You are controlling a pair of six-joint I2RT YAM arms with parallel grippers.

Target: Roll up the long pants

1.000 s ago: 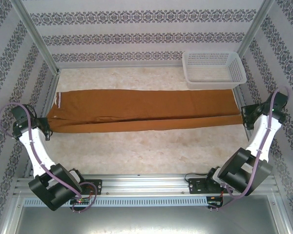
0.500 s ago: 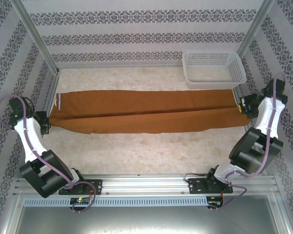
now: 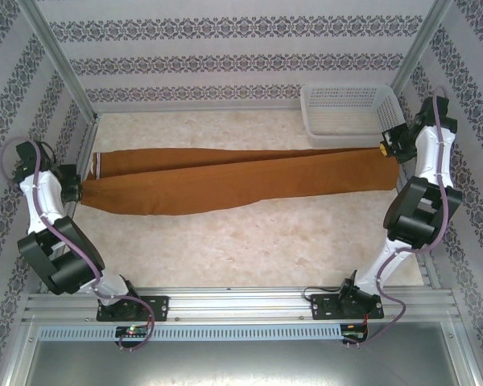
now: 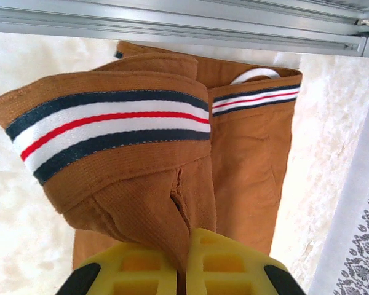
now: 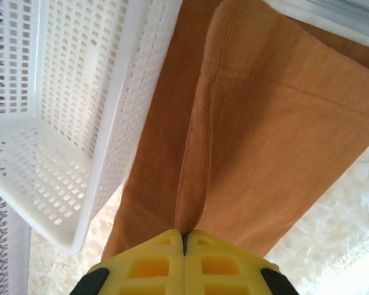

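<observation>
One big pale tabletop carries the long pants, which stretch across it from side to side. The waist end is at the left and the leg ends are at the right, just beside a white basket in the far right corner. The near side of the pants looks lifted at both ends and sags a little in the middle, while the far side lies flat. I think the step in hand is folding the pants the long way, one leg over the other, so they make a thin strip that can be rolled. The next move would call for both arms to carry the held side over to the far side together, pulling gently so the cloth stays smooth, and then to set it down even on the other leg. The left arm stands bent at the left edge with its wrist turned in toward the waist. The right arm reaches tall and far toward the basket. The left claw is pinched tight on a fold of brown cloth below the waistband, which has blue, white and red stripes. The right claw is squeezed together on the folded edge of a leg end.
</observation>
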